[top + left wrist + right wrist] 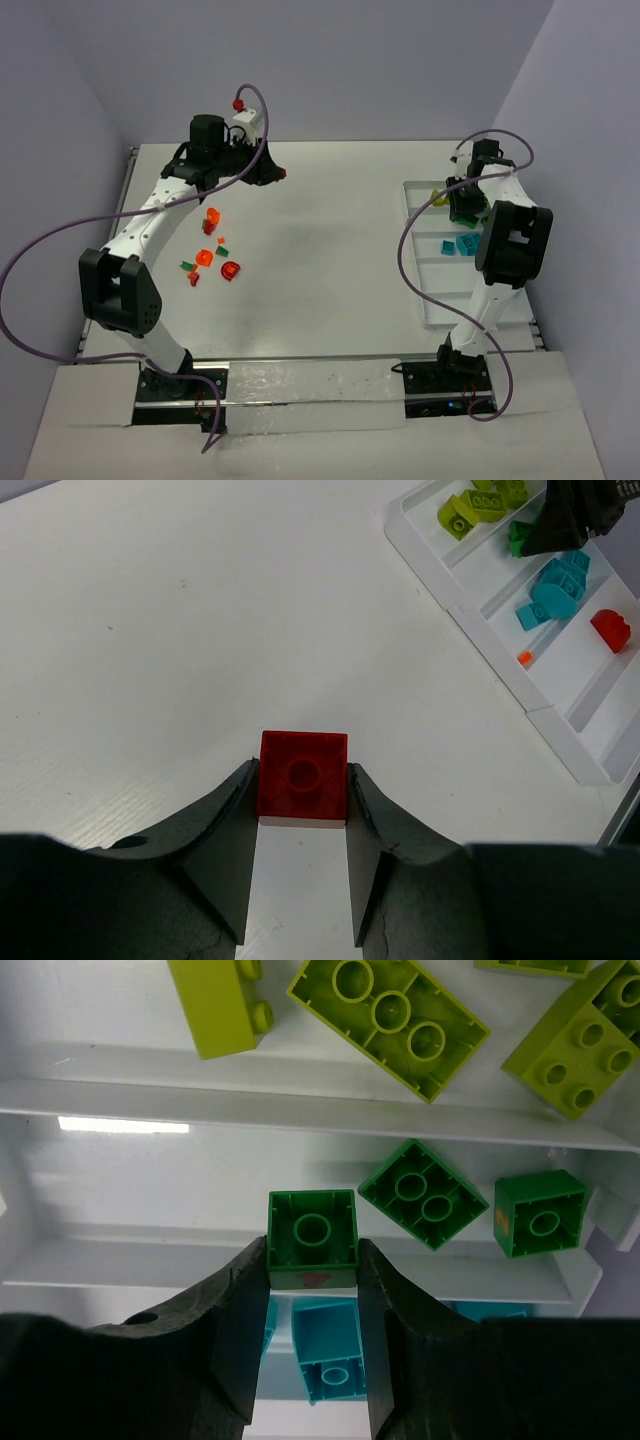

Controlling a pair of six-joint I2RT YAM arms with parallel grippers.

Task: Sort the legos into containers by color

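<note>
My left gripper [302, 785] is shut on a red lego [303, 770] and holds it above the bare white table; in the top view it is just left [272, 172] of centre. My right gripper [312, 1260] is shut on a dark green lego [312, 1228] over the white tray [432, 295], above the compartment with two dark green legos [422, 1192]. Lime legos [390, 1015] lie in the compartment beyond, teal ones [330, 1350] in the nearer one. A red lego [610, 630] lies in another compartment. Loose orange [212, 216], red [231, 270] and green [222, 250] legos lie on the left of the table.
Purple cables [50, 240] loop off both arms. A pale tape strip [310, 385] runs along the near table edge between the arm bases. Grey walls close in the back and both sides. The tray sits by the table's right edge [540, 340].
</note>
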